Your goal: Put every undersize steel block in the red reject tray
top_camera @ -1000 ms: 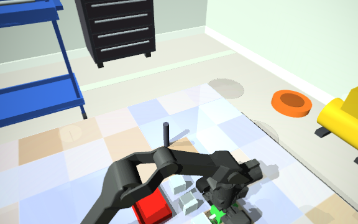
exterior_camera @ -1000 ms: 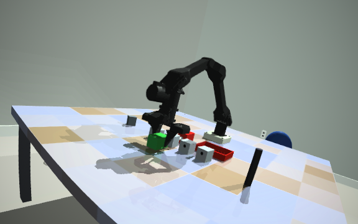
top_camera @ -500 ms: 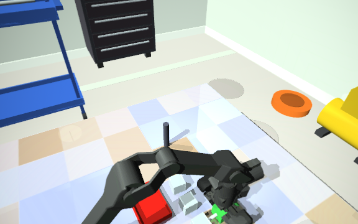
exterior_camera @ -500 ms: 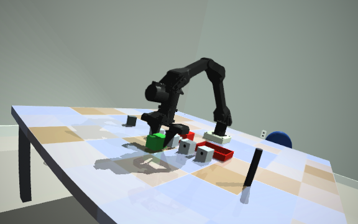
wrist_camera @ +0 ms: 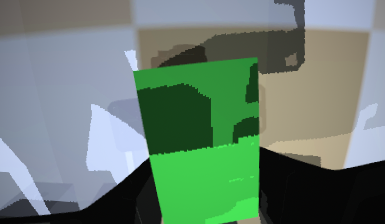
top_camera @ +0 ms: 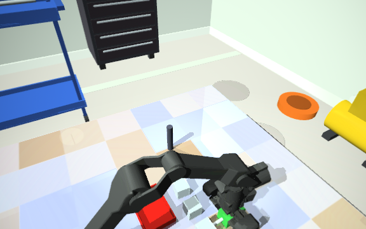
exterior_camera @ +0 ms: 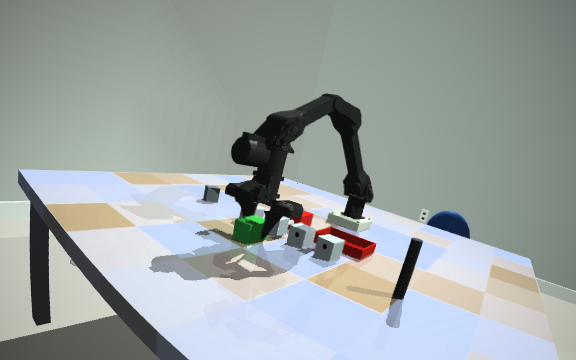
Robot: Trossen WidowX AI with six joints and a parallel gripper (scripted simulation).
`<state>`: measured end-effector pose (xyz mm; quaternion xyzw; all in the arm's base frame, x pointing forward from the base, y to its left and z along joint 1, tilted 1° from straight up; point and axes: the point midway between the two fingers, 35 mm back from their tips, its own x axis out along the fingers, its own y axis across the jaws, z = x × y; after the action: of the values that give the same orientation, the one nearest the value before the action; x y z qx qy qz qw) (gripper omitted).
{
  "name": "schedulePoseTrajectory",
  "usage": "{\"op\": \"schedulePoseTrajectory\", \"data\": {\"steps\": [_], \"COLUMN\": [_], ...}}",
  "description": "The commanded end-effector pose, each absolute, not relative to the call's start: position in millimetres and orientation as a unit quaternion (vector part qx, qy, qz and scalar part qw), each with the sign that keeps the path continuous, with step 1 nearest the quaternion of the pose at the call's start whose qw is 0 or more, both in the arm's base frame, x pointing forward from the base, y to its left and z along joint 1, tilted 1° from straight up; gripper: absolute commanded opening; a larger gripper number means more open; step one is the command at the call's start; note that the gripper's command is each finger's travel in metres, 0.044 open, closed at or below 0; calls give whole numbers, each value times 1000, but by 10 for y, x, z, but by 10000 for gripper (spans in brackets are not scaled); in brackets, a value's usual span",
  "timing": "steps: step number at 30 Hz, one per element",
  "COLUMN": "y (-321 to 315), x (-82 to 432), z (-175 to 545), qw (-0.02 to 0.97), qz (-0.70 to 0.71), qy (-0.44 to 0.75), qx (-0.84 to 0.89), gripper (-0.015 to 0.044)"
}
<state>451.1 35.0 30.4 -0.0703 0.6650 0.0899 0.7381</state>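
Steel block alone at far left, green GO gauge clamped between the half-open fingers of the black gripper, two bored blocks just beside, then red tray, black upright rod farther right.

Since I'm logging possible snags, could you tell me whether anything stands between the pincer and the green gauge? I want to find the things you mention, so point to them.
Nothing visible does: the pincer (top_camera: 225, 216) (exterior_camera: 255, 232) is already closed on the green gauge (exterior_camera: 248, 231) (wrist_camera: 205, 175).
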Motion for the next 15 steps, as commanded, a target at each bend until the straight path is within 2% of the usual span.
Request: {"op": "schedulePoseTrajectory", "data": {"steps": [1,15], "y": [359,365], "x": [4558,4580], "z": [365,366], "qw": [744,744], "qz": [90,90], "qy": [659,658], "qx": [-69,-69], "gripper": [0,0]}}
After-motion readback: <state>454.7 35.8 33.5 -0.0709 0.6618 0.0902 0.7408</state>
